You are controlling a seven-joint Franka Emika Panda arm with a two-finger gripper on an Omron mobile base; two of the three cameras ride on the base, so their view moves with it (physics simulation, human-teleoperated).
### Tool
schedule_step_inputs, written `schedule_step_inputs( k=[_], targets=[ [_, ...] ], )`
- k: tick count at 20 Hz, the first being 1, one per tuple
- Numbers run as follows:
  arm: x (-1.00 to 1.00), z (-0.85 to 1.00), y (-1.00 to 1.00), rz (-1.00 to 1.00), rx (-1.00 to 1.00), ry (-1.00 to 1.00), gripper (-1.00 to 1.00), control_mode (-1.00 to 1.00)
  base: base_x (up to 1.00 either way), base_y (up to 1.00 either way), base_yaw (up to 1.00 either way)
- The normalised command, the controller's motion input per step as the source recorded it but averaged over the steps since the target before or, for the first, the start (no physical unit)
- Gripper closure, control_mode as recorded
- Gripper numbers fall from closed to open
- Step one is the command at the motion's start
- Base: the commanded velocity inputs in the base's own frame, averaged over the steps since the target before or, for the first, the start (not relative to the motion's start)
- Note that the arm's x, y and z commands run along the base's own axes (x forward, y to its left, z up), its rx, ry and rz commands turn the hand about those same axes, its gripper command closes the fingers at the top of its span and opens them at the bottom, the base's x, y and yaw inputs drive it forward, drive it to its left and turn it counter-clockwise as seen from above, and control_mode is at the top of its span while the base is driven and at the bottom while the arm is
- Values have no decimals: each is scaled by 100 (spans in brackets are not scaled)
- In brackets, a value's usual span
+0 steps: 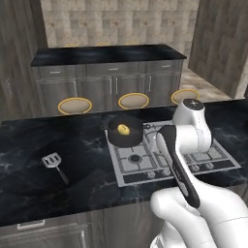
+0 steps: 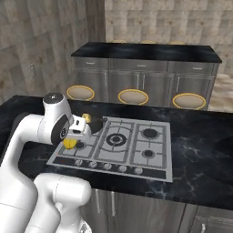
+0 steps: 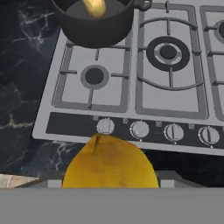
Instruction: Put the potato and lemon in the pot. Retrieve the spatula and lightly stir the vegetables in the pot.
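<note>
1 yellow veg already lay in round dark metal pot (image 3: 97, 24), ahead of claw (image 3: 109, 181). Claw gripped 2nd yellow lump (image 3: 110, 164), jaws wide round it. Slotted silvery spatula (image 1: 54, 163) untouched; drop + stir left.

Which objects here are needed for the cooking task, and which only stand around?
Needed:
- round dark metal pot, one yellow lump inside
- second yellow lump, held in the gripper
- silvery slotted spatula on the counter

Standing around:
- grey stove
- round yellow-rimmed stools

A grey stove (image 1: 203, 157) with a row of knobs (image 3: 140, 129) sits in the black marble desk (image 1: 29, 145). Three round stools (image 2: 133, 96) stand behind it.
</note>
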Motion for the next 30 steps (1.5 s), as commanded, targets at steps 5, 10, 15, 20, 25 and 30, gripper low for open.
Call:
schedule_step_inputs(
  k=[5, 10, 15, 20, 25, 30],
  targets=[
    [0, 0, 0, 0, 0, 0, 100, 100, 32, 30, 0],
    [0, 0, 0, 0, 0, 0, 100, 100, 37, 23, -6],
    [0, 0, 0, 0, 0, 0, 100, 100, -4, 54, -2],
    [0, 0, 0, 0, 0, 0, 100, 100, 7, 30, 0],
    [0, 0, 0, 0, 0, 0, 100, 100, 31, 22, 0],
    [0, 0, 0, 0, 0, 0, 100, 100, 0, 0, 0]
  ],
)
